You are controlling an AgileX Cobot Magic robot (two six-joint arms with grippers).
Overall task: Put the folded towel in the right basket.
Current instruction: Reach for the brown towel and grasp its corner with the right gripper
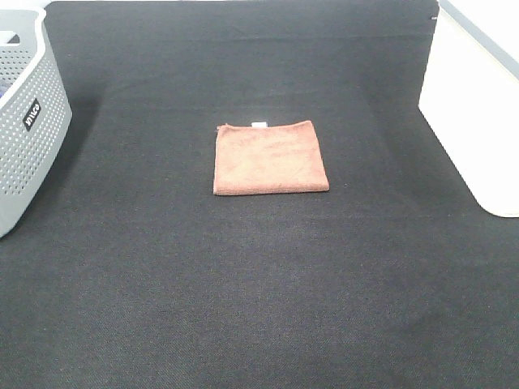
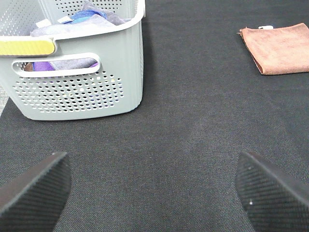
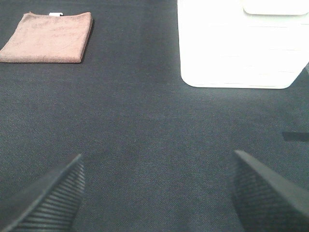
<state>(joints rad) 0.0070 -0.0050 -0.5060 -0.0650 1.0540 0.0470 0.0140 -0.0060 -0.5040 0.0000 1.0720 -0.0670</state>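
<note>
A folded brown towel [image 1: 270, 158] lies flat in the middle of the black table mat, with a small white tag at its far edge. It also shows in the left wrist view [image 2: 277, 48] and the right wrist view [image 3: 48, 37]. The white right basket [image 1: 478, 109] stands at the right edge and shows in the right wrist view [image 3: 241, 43]. My left gripper [image 2: 152, 191] is open and empty, well short of the towel. My right gripper [image 3: 157, 193] is open and empty, short of the towel and the basket. Neither arm shows in the exterior high view.
A grey perforated basket [image 1: 24, 121] stands at the far left; in the left wrist view [image 2: 77, 72] it holds several cloths. The black mat [image 1: 259, 292] covers the table.
</note>
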